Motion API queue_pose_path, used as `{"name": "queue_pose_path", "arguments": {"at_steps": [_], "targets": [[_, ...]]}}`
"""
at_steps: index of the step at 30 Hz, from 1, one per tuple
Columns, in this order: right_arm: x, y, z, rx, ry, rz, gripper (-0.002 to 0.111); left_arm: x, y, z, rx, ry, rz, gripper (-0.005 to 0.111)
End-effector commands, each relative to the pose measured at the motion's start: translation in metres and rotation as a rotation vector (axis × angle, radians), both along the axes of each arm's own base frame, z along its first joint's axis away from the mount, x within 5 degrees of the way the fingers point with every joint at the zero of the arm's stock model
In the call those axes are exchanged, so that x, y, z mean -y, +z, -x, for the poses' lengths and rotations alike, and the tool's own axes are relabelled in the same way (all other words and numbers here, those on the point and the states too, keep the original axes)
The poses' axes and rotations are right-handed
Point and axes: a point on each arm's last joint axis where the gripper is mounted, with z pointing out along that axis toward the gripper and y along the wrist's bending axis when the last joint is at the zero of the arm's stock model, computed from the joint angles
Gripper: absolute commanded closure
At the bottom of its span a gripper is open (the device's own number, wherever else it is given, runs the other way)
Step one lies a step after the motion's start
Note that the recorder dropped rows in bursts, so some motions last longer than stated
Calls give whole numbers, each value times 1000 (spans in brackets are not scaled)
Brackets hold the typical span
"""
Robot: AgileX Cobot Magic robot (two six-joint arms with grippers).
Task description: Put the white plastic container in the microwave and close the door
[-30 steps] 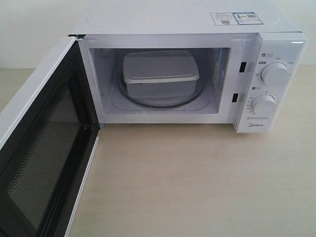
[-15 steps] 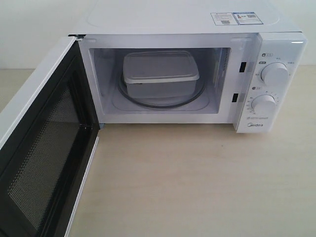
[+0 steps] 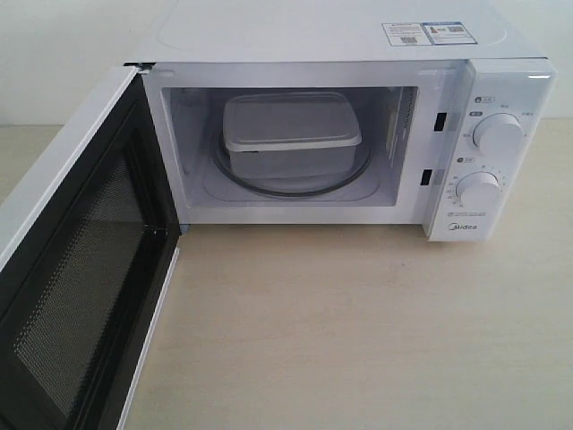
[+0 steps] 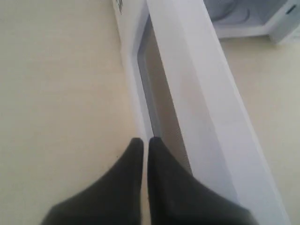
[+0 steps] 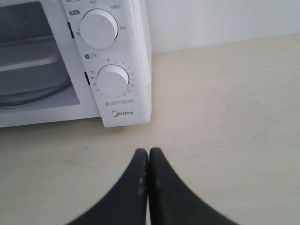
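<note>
The rectangular translucent-white plastic container sits on the glass turntable inside the white boxy microwave. Its mesh-faced white door stands wide open (closing is left). The left claw, near the door, and the right claw are both pressed together, empty.

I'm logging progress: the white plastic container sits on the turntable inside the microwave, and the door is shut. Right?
Not quite: the door is wide open, swung out to the left, as the exterior view shows. The white plastic container does sit on the turntable inside the microwave.
</note>
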Motion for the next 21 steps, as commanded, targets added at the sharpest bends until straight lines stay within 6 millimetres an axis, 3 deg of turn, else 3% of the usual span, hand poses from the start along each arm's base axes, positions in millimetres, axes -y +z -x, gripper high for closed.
{"name": "queue_pose_path", "arguments": {"at_steps": [1, 10, 21], "targets": [[0, -1, 0, 10, -5, 8, 108, 4, -2, -27, -129, -94, -20, 102], [0, -1, 0, 10, -5, 8, 108, 17, -20, -59, -189, -345, 9, 102], [0, -1, 0, 6, -5, 8, 108, 41, -5, -74, -21, -498, 304, 102]]}}
